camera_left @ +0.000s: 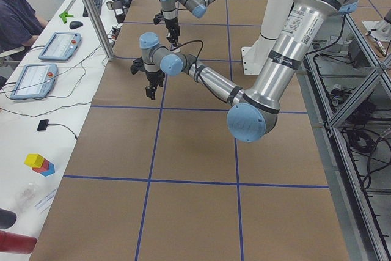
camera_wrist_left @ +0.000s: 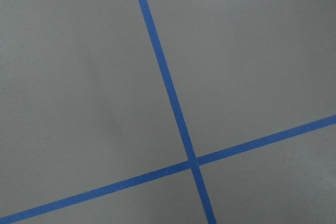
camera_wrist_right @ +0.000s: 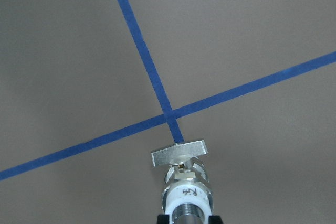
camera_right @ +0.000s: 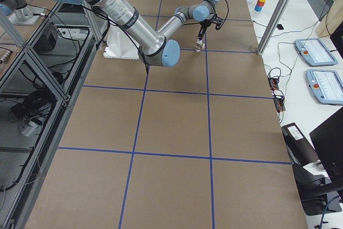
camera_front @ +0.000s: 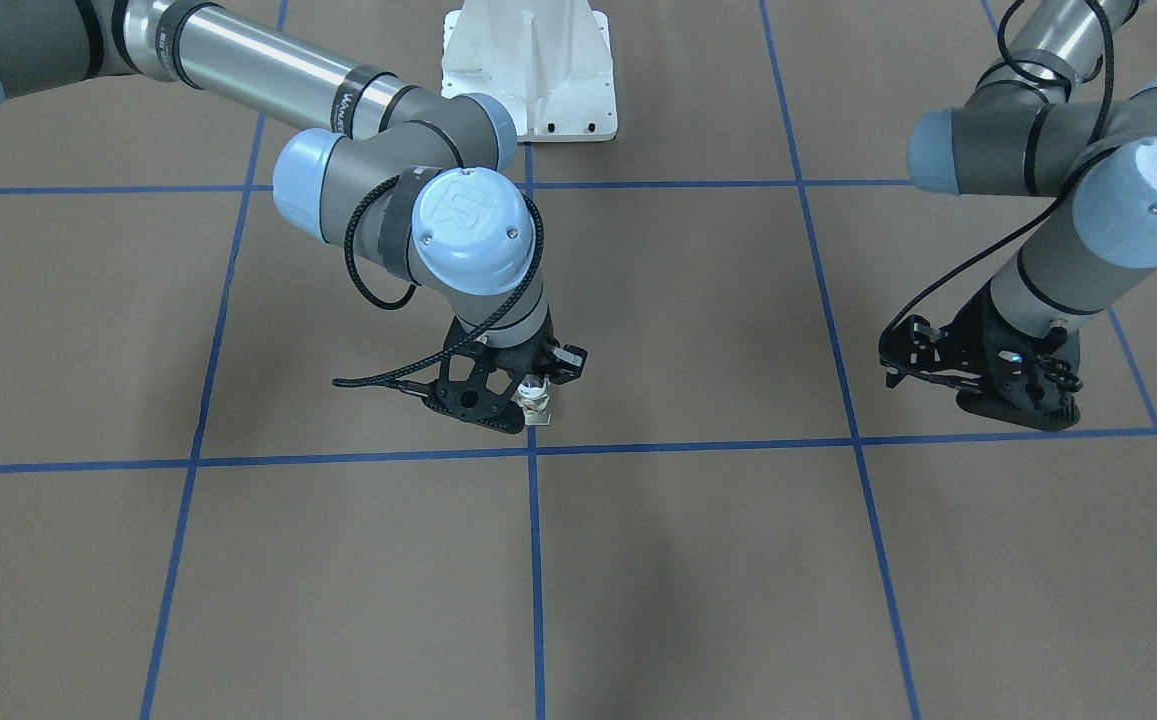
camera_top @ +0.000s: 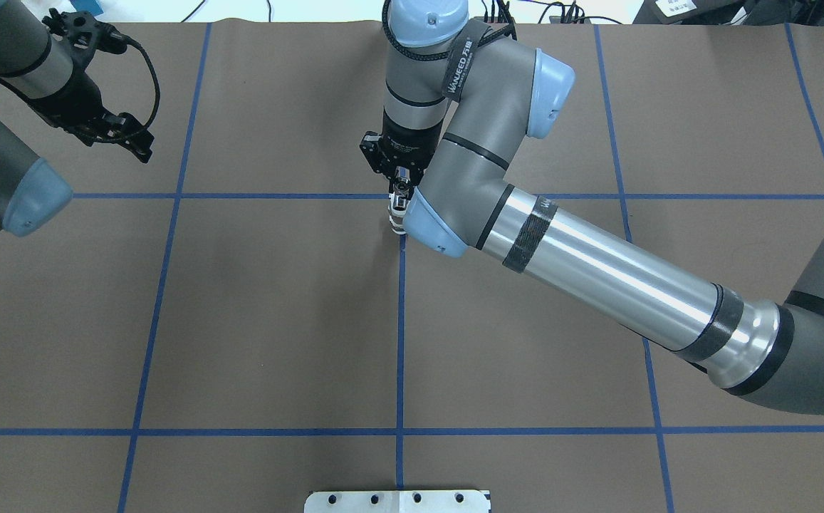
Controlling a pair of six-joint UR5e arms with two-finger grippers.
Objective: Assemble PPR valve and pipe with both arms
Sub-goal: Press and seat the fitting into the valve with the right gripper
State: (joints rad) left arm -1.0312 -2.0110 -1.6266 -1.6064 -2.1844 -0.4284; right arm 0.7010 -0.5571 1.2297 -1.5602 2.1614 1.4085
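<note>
Gripping a valve near the tape crossing — right end effector

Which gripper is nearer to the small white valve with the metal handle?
Right. The right gripper is clamped on the small white valve; the left gripper hangs far off to its side, apart from it.

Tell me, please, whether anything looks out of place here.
Nothing is spilled or damaged. One oddity: the right gripper holds the valve near a blue tape crossing, yet no pipe shows in any view.
</note>
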